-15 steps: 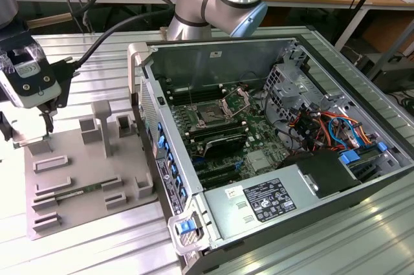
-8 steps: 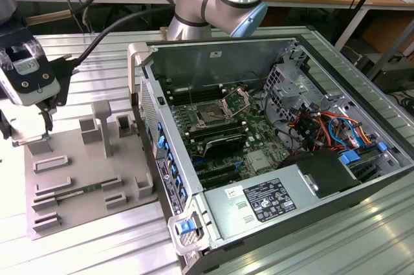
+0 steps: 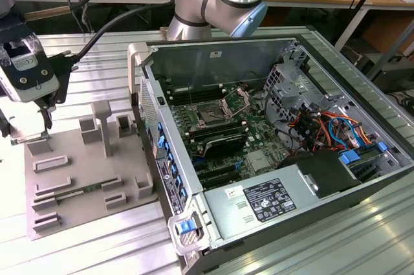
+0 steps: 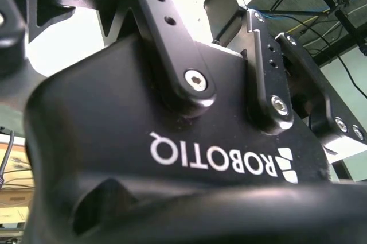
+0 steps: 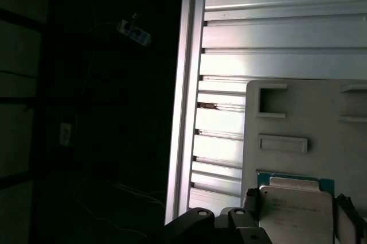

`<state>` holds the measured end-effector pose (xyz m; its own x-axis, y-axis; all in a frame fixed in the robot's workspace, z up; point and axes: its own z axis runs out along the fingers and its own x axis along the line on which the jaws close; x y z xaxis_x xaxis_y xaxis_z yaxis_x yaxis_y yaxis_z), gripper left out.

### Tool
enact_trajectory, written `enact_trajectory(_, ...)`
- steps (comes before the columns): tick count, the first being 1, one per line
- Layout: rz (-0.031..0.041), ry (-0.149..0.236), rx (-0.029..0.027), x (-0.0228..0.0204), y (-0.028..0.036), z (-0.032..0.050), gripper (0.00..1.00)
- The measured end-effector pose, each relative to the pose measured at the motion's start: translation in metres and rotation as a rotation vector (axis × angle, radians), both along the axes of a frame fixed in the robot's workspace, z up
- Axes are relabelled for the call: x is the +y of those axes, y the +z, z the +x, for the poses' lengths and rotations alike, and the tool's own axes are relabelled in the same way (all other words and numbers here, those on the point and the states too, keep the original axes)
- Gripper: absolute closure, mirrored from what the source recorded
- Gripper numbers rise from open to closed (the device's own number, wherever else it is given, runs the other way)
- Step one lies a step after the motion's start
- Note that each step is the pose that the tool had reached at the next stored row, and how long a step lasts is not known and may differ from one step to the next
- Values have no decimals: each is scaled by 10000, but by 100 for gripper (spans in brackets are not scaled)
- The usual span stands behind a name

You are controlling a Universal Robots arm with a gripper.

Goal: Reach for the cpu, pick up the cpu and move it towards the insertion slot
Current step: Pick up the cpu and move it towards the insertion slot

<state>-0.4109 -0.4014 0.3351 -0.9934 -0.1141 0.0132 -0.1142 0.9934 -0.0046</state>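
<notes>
The cpu (image 5: 295, 206), a flat silver square with a teal rim, lies between my gripper's (image 5: 298, 215) fingers (image 5: 252, 202), which rest against two opposite edges. In the exterior view my gripper (image 3: 27, 134) is at the far left, well above the grey fixture plate (image 3: 84, 165), with the cpu (image 3: 29, 138) at its tips. The chip is lifted off the plate. The insertion slot (image 3: 210, 116) is a dark square socket on the motherboard, with its silver bracket swung up beside it, far toward the exterior view's right of my gripper.
The open computer case (image 3: 194, 223) has a tall side wall between the fixture plate and the motherboard. A green memory stick (image 3: 77, 192) lies on the plate among raised grey blocks and a post (image 3: 103, 123). Cables and a power supply (image 3: 268, 197) fill the case's near side.
</notes>
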Motion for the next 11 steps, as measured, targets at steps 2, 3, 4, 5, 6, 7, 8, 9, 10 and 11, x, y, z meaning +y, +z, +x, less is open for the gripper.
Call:
enact_trajectory(2,0,0,1,0,25,0,45)
enact_trajectory(3,1,0,0,0,35,0,45)
enact_trajectory(4,1,0,0,0,41,0,45)
enact_trajectory(5,1,0,0,0,47,0,45)
enact_trajectory(6,0,0,0,0,55,0,45)
enact_trajectory(7,1,0,0,0,61,0,45)
enact_trajectory(8,1,0,0,0,68,0,45)
enact_trajectory(9,0,0,0,0,73,0,45)
enact_trajectory(10,0,1,0,0,81,0,45)
enact_trajectory(11,1,0,0,0,89,0,45)
